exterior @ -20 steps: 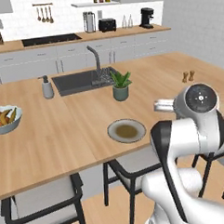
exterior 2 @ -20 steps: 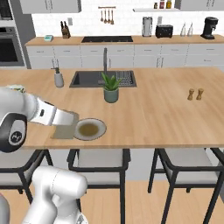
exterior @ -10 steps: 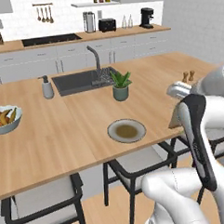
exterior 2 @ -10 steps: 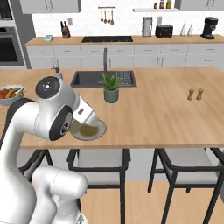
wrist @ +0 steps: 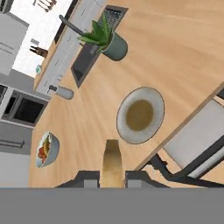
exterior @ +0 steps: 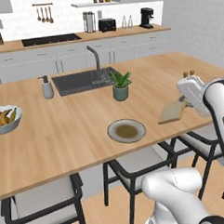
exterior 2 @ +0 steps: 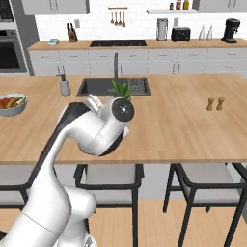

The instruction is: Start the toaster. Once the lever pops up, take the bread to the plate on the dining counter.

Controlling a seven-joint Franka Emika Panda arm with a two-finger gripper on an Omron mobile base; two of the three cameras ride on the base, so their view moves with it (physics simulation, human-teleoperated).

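Grey-brown plate (wrist: 140,114) bare (fruit in bowl (exterior: 3,120)); gripper (wrist: 112,175) clamps bread (exterior: 172,112)

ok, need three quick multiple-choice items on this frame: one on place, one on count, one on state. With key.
1. Where is the round grey-brown plate?
A. in the dark sink
B. on the light-wood dining counter near its front edge
C. on a chair

2. How many small shakers stand together on the counter?
A. one
B. two
C. four

3. The thin tan bread slice is:
A. lying on the plate
B. held in the tool, clear of the plate
C. in the fruit bowl

Key: B, plate sits by the front edge; B, a pair shows; B, slice sits between the fingers, plate bare.
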